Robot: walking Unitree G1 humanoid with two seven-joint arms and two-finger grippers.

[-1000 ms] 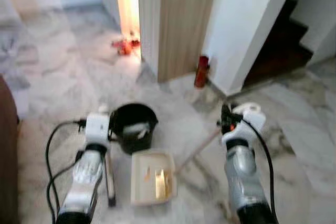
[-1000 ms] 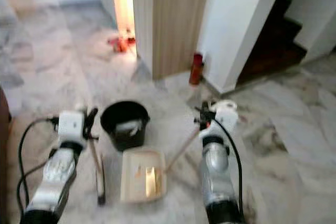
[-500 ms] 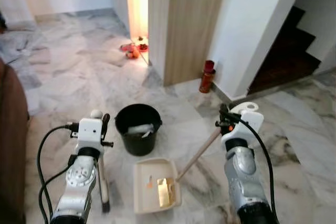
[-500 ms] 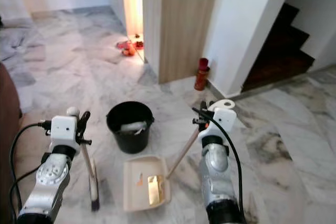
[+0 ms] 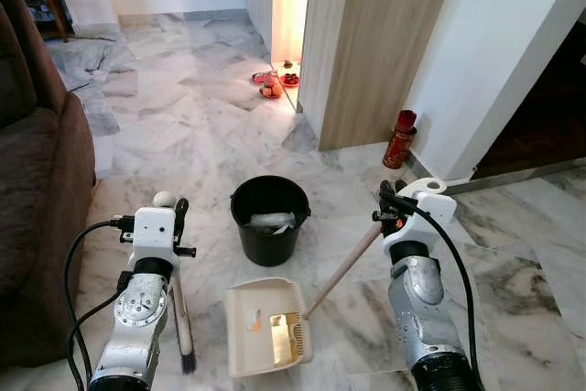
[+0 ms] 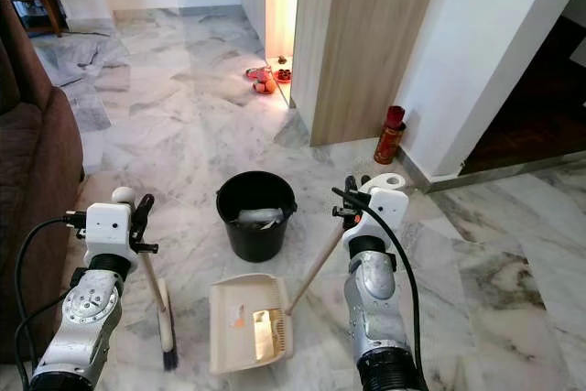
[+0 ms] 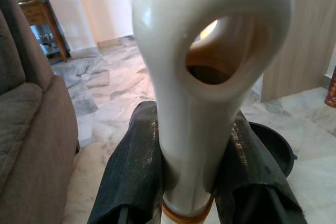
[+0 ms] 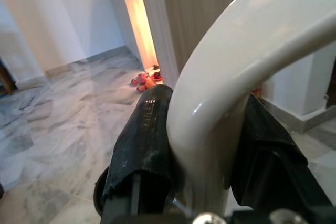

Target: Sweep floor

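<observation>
The left pincer (image 7: 184, 182) is clamped on the cream handle of the broom (image 6: 156, 304), both black fingers (image 7: 131, 166) pressed against the handle just under its looped end, and the stick runs down from the pincer to dark bristles resting on the marble floor (image 5: 183, 135) below it. The right pincer (image 8: 205, 145) is likewise closed tight around the curved cream top of the dustpan's handle (image 8: 236, 66), whose wooden shaft slants down and toward the left pincer's side to the beige dustpan (image 5: 265, 327). The dustpan sits flat on the floor between the two pincers and below them, with a few scraps and a bright patch lying in its tray. Just beyond the dustpan, ahead of both pincers, stands a black bucket (image 5: 268, 220) with something pale inside. A brown sofa (image 5: 37, 180) lies off to the left pincer's outer side, and a red bottle (image 5: 398, 138) stands by the white wall ahead of the right pincer.
</observation>
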